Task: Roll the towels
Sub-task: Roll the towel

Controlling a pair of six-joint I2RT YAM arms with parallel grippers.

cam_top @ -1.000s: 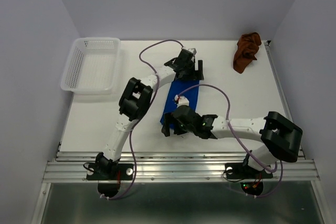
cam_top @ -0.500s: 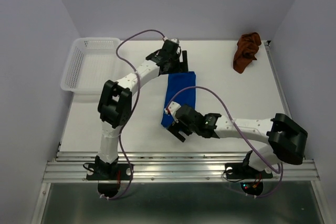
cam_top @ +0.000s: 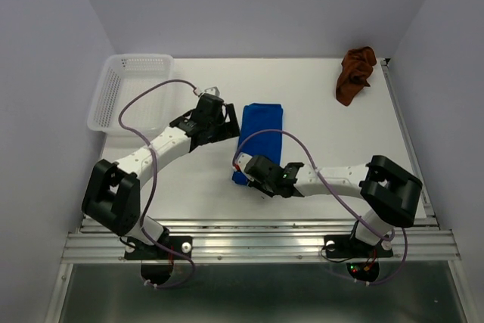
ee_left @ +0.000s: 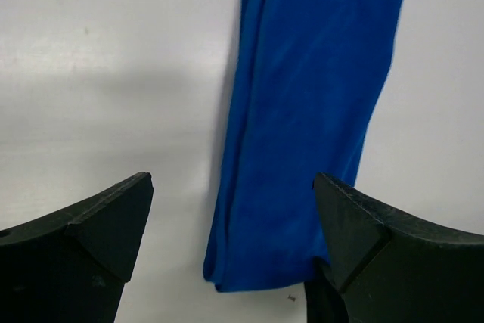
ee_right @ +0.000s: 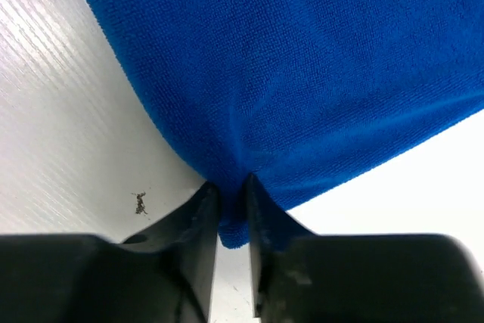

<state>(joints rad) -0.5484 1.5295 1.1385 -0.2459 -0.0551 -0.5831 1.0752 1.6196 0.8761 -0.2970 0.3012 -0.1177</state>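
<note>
white table [cam_top: 363, 134]: the blue towel [cam_top: 262, 122] lies folded flat at centre, soft, light and limp; grasp its near corner. right gripper [ee_right: 231, 191] is clenched on that corner; left gripper [ee_left: 231, 187] gapes, holding nothing.

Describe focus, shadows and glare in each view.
Top external: even diffuse light, faint soft shadows on the table, no glare. Left wrist: the blue towel looks slightly soft, a broad grey shadow beside it. Right wrist: towel weave crisp; the right gripper pinching it is nearly black, detail lost.
</note>
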